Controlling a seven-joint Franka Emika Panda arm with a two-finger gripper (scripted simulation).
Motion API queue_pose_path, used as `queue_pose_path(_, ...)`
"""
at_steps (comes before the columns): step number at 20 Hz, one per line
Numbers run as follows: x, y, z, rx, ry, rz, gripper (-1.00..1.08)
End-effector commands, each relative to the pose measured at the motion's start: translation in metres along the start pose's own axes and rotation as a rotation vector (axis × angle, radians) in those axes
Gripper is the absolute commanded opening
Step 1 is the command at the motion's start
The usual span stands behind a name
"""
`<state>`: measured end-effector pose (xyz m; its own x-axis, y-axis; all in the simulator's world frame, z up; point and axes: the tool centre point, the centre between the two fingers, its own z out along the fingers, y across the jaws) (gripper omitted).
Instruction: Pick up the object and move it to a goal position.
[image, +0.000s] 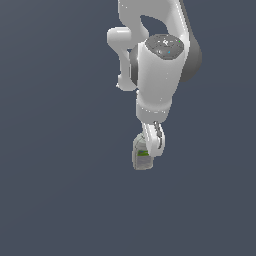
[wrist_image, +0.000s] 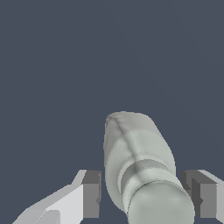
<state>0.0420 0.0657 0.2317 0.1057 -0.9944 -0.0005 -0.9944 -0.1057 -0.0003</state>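
The object, a pale grey-white bottle (image: 142, 156) with a green label, stands under my gripper (image: 153, 146) in the exterior view. In the wrist view I look down along the bottle (wrist_image: 135, 153) from its round cap. It sits between my two fingers, within my gripper (wrist_image: 142, 194). One fingertip (wrist_image: 91, 194) shows a thin gap to the bottle's side. The other fingertip (wrist_image: 194, 194) stands right at the cap's edge. The jaws stand apart around the bottle, not pressed onto it. I cannot tell whether the bottle rests on the ground or is raised.
A plain dark blue-grey surface (image: 50, 200) fills both views. No other objects, edges or goal marker show. The arm's white links (image: 157, 75) fill the upper middle of the exterior view.
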Motion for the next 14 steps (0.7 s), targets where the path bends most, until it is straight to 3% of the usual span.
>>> queue_pose_path(1, 0.002, 0.001, -0.004, 0.001, 0.0, 0.0, -1.0)
queue_pose_path(8, 0.015, 0.015, -0.03, 0.001, 0.0, 0.0, -1.0)
queue_pose_path(14, 0.037, 0.038, -0.075, 0.001, -0.001, 0.0, -1.0)
